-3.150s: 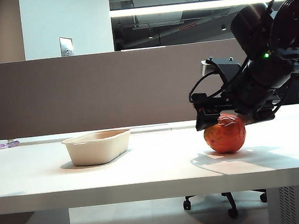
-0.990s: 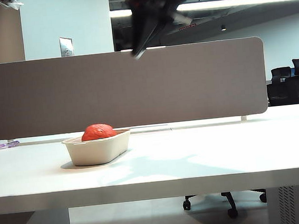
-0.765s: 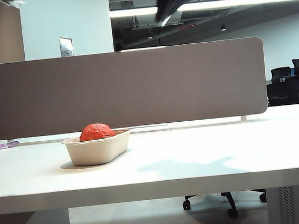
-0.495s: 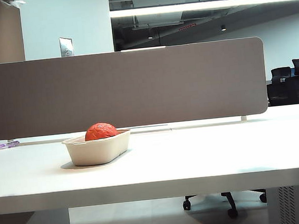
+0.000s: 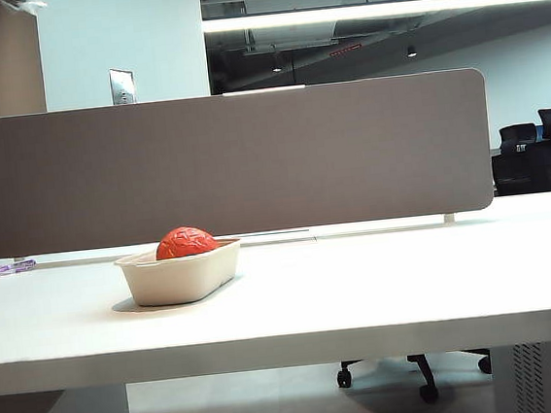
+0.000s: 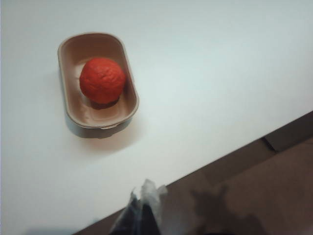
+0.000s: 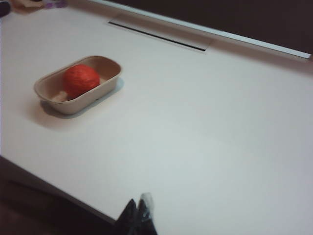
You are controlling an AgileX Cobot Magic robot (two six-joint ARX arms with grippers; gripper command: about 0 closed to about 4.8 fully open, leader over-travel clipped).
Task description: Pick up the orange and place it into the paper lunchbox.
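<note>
orange [image 5: 186,242]: sits inside the paper lunchbox [image 5: 179,272], near the middle
lunchbox: on the white worktop [image 5: 381,284], left part in the exterior view
left tool [image 6: 142,215]: clenched, empty, off the worktop's edge
right tool [image 7: 138,214]: clenched, empty, well apart from the lunchbox

An open-plan office: a long white desk [image 5: 362,296] backed by a grey fabric divider panel [image 5: 232,162], black wheeled office chairs [image 5: 523,144] at right, and strip ceiling lights [image 5: 383,9] across the top.
</note>
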